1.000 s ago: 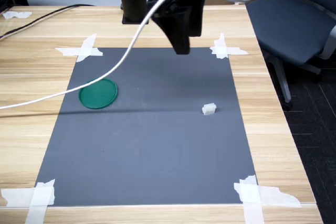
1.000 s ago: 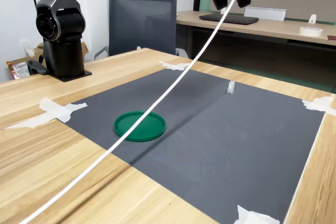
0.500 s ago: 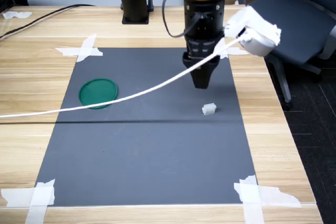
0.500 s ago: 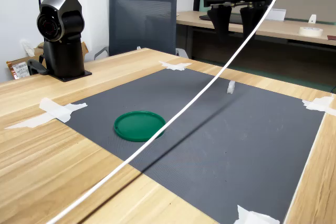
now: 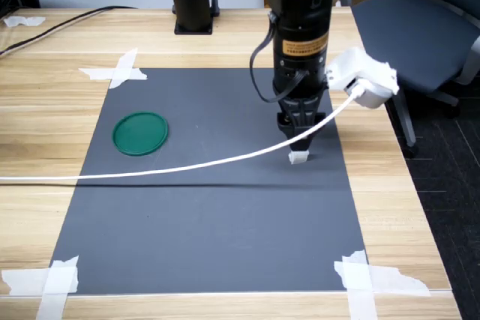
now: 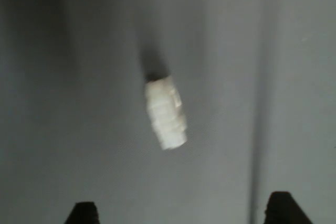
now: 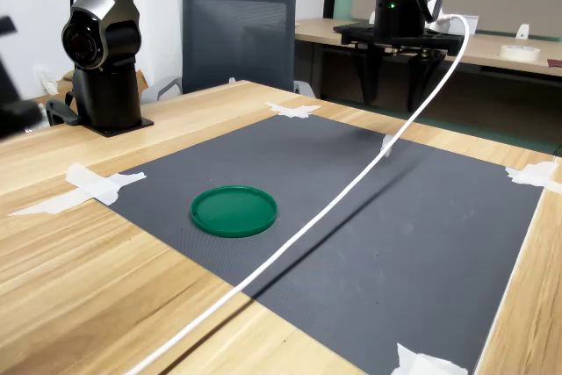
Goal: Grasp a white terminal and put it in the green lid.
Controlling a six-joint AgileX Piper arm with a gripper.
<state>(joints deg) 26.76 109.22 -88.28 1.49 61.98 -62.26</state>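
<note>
The dark mat (image 5: 210, 207), taped at its corners to the wooden table (image 5: 45, 110), gives a flat, plain ground under the arm, presumably so the small parts stay put and stand out. Over it the gripper (image 7: 394, 85) hangs pointing straight down, its fingers (image 7: 370, 76) spread wide in the second exterior view (the wrist view shows only two dark tips at the frame's edge, well apart). A white cable (image 5: 187, 166) droops from the wrist camera across the mat.

The green lid (image 5: 139, 133) lies flat, well apart from the gripper, off toward the first exterior view's left; it is empty, a round dark-green disc with a thin raised rim.

The white terminal (image 6: 166, 112) sits on the mat directly below the gripper, between the lines of the two tips but not yet touched. It is a tiny white block with ridged steps along its top, lying askew to the fingers' line. I judge the descent is lined up for a pinch.
</note>
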